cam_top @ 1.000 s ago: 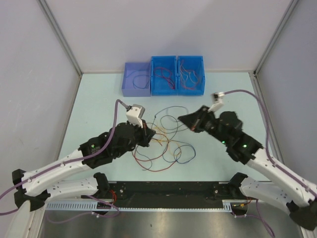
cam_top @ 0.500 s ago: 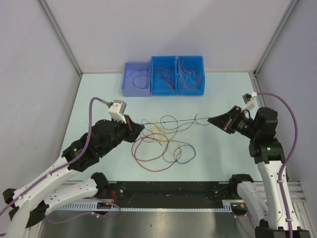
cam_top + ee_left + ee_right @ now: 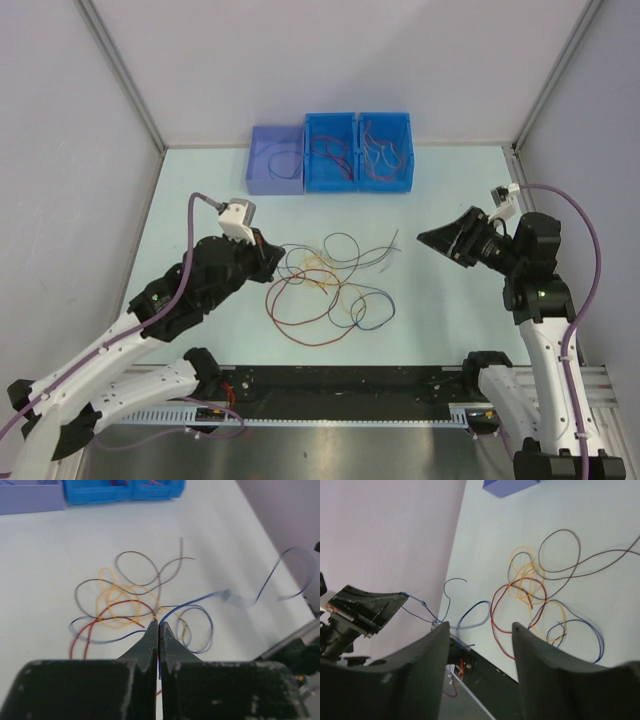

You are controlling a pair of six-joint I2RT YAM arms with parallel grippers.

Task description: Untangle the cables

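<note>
The cables [image 3: 325,292] lie in a loose tangle of red, orange-yellow, black and blue strands on the table between the arms. My left gripper [image 3: 275,259] hovers at the tangle's left edge. In the left wrist view it [image 3: 159,625] is shut on a blue cable [image 3: 192,600], which runs slack and blurred off to the right. My right gripper [image 3: 425,241] hangs to the right of the tangle, apart from it. In its own view it [image 3: 479,630] is open with nothing between the fingers. The same view shows the blue cable [image 3: 422,602] trailing from the left gripper [image 3: 403,595].
At the back of the table stand a purple bin [image 3: 262,182] and two blue bins [image 3: 331,184] [image 3: 409,130], each with cables in it. Grey walls [image 3: 60,150] close in both sides. A black rail [image 3: 340,380] runs along the near edge.
My right gripper has opened and let go of the blue cable, which was stretched taut between both grippers. The strand has gone slack. The left arm still holds its end.
</note>
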